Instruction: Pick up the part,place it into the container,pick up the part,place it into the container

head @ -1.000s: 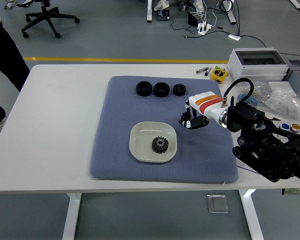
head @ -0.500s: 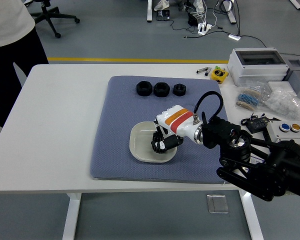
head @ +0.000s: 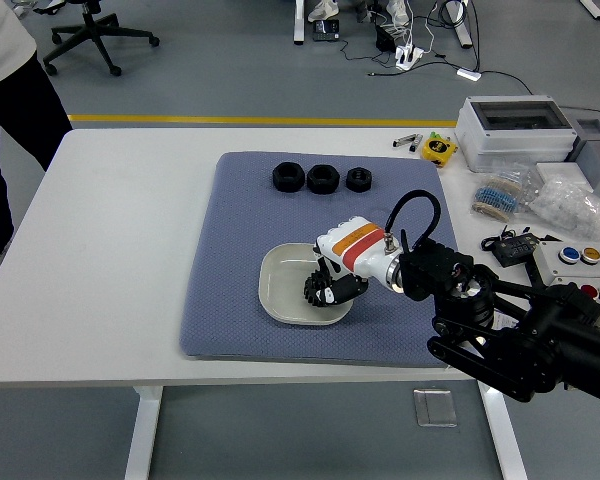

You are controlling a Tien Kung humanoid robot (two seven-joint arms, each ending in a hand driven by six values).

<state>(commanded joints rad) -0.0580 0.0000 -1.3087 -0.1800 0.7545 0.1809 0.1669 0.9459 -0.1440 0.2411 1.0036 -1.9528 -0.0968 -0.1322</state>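
Head view: right robot hand (head: 332, 283) touches toothed black gear (head: 316, 288).

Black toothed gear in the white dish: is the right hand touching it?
Touching. The head view shows the right hand with its fingers curled onto the black toothed gear inside the white dish.

Black gear (head: 315, 289) in the dish (head: 280, 285), largely hidden beneath the right hand (head: 338, 272).
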